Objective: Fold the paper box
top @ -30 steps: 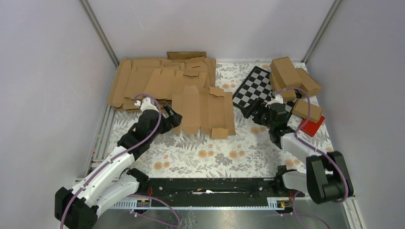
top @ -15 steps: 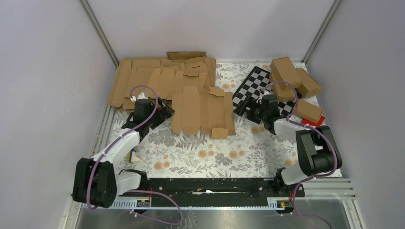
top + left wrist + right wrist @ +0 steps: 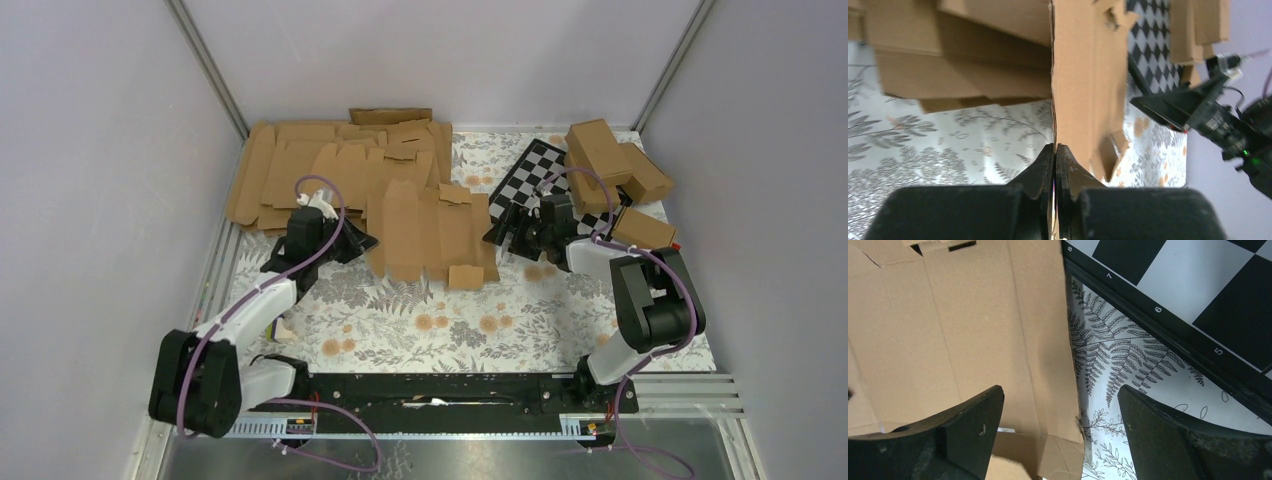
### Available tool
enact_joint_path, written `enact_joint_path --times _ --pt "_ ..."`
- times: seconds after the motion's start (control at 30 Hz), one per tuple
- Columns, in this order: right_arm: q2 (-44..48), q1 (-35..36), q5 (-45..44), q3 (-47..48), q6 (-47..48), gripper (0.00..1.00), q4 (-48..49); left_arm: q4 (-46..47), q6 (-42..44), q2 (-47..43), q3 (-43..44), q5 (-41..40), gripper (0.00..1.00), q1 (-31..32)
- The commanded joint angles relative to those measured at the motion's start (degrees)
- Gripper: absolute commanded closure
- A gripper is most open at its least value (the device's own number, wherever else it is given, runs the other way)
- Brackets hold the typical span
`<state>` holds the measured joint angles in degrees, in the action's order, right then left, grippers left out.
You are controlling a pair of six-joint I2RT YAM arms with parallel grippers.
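The paper box [image 3: 430, 235] is a flat brown cardboard blank with flaps, lying mid-table. My left gripper [image 3: 366, 241] is shut on its left edge; in the left wrist view the thin sheet [image 3: 1088, 80] runs edge-on up from between the closed fingertips [image 3: 1054, 150]. My right gripper [image 3: 497, 232] stands open at the blank's right edge. In the right wrist view the blank's right border [image 3: 1013, 340] lies between the spread fingers [image 3: 973, 420], the gripper's gap [image 3: 1060, 397] straddling cardboard and tablecloth.
A heap of flat brown blanks [image 3: 300, 170] lies at the back left. A chessboard [image 3: 535, 180] sits behind the right gripper, with folded cartons [image 3: 605, 155] stacked at the back right. Flowered tablecloth [image 3: 440, 320] covers the near table. Grey walls close in both sides.
My left gripper has moved right to the blank's left edge and shut on it. The right gripper has swung left to the blank's right edge, staying open. The blank has lifted slightly.
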<state>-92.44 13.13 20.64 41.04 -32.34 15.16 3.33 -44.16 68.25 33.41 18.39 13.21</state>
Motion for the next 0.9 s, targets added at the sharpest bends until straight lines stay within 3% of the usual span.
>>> enact_joint_path --times 0.0,0.07,0.37,0.73,0.87 --pt "3.11 0.50 -0.96 0.57 1.17 0.11 0.10 -2.23 4.36 -6.25 4.94 0.17 0.99 4.18" --pt "4.75 0.50 -2.24 0.04 1.22 0.14 0.18 -5.35 6.00 -8.81 6.12 -1.99 1.00 5.81" --pt "10.41 0.50 -6.40 -3.92 0.89 0.12 2.90 -7.77 10.99 -15.07 5.80 -9.79 1.00 13.15" --pt "0.43 0.50 -1.75 0.76 0.71 0.15 0.56 -4.47 12.35 -15.13 3.72 -12.50 1.00 18.04" --pt "-2.63 0.53 2.13 2.10 0.40 0.23 0.72 -3.93 12.11 -15.22 3.28 -12.88 1.00 18.75"
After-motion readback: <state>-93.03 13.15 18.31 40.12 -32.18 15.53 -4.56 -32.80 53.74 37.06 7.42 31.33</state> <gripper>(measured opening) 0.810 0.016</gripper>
